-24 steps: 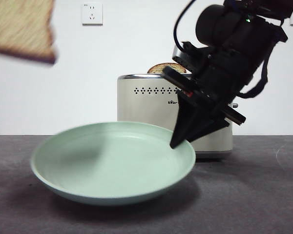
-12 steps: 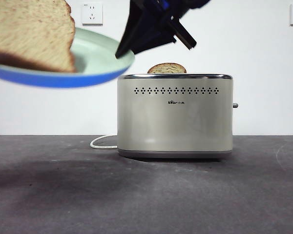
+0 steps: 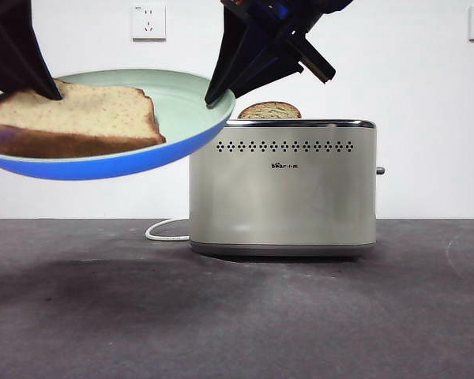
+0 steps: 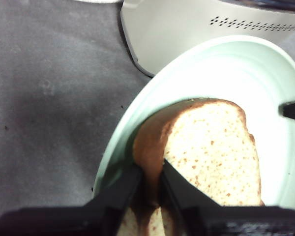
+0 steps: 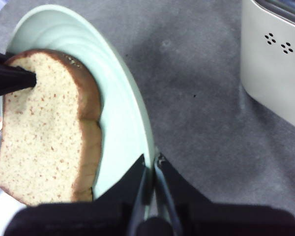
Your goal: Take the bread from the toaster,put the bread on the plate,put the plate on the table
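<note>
Bread (image 3: 79, 118) lies flat on the plate (image 3: 189, 99), held in the air left of the toaster (image 3: 283, 185), above the counter (image 3: 237, 316). Left end effector (image 4: 148, 189) clamps the slice's crust; right end effector (image 5: 151, 189) pinches the plate's rim.

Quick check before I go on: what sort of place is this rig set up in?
Most likely a lab or test bench, not a real kitchen: a bare dark grey table, a plain white wall with wall sockets, and a lone toaster with one slice left in it.
</note>
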Robot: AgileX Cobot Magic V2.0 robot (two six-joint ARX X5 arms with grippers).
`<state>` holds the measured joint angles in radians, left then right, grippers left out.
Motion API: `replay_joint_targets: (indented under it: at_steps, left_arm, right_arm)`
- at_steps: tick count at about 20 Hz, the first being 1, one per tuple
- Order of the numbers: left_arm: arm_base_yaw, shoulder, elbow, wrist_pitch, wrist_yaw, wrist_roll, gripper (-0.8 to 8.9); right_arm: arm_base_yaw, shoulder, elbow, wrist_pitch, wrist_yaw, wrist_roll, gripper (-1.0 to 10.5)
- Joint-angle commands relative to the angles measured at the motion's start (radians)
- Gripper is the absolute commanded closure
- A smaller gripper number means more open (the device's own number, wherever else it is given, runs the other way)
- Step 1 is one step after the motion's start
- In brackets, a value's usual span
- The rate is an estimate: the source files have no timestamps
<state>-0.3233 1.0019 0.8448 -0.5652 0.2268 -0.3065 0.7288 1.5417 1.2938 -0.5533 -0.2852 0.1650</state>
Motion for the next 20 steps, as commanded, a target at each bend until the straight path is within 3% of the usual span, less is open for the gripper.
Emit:
replay_joint_targets:
  at_steps: [1,3,5,12,20]
  left_arm:
    - [0.005,0.009,-0.005,0.053,-0.016,0.021,7.24]
    - [0.005,0.009,-0.005,0.075,-0.014,0.019,5.24]
    - [0.004,0.009,-0.005,0.074,-0.013,0.019,4.29]
    - [0.004,-0.018,-0.002,0.06,0.019,0.019,4.3]
    - [0.004,-0.105,0.101,-0.066,0.014,0.066,4.31]
  right_arm:
    - [0.014,0.001,0.003,0.006,-0.054,-0.01,9.6]
    - [0.014,0.001,0.003,0.002,-0.054,-0.017,9.6]
    - [0.014,0.001,0.003,-0.004,-0.053,-0.016,9.6]
    - [0.014,0.001,0.003,-0.035,-0.048,-0.022,9.6]
    - [0.011,0.001,0.003,-0.037,-0.045,-0.023,9.6]
